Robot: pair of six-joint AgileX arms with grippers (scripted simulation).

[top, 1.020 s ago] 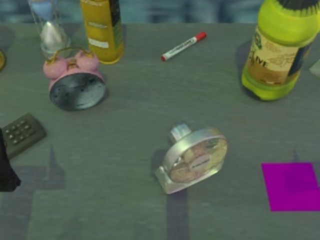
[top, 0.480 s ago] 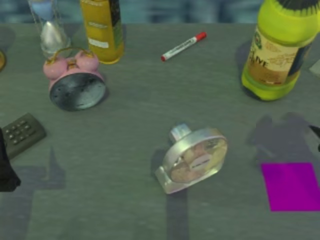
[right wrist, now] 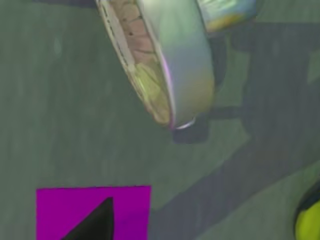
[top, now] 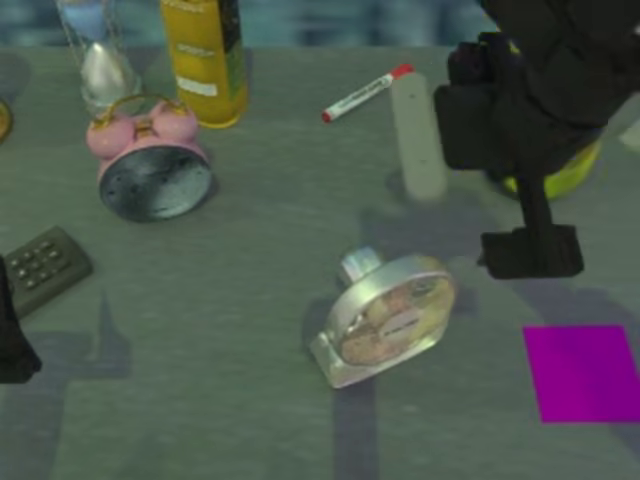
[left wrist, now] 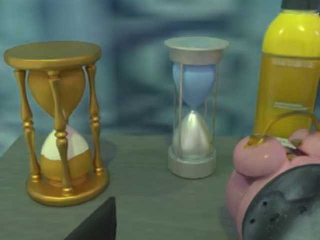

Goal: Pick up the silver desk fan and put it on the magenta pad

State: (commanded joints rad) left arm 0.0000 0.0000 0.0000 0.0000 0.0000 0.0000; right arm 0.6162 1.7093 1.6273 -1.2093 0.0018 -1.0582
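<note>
The silver desk fan [top: 388,318] stands tilted near the table's middle, its tan face toward the front right and its rear knob toward the back; it also shows in the right wrist view [right wrist: 165,65]. The magenta pad [top: 583,372] lies flat at the front right, apart from the fan. My right gripper [top: 530,252] hangs open above the table, between the fan and the pad and a little behind both, holding nothing. One of its fingers [right wrist: 97,222] shows over the pad [right wrist: 55,210]. My left gripper [top: 12,345] stays parked at the left edge, open.
A pink alarm clock [top: 150,165], an orange bottle [top: 205,60] and a silver hourglass [top: 95,55] stand at the back left. A red-capped marker [top: 365,92] lies behind the fan. A yellow-green bottle [top: 565,175] is mostly hidden under my right arm. A dark keypad [top: 40,265] lies left.
My right arm has swung in from the right and now hangs over the back right of the table, covering the yellow-green bottle. The fan and the left arm have not moved.
</note>
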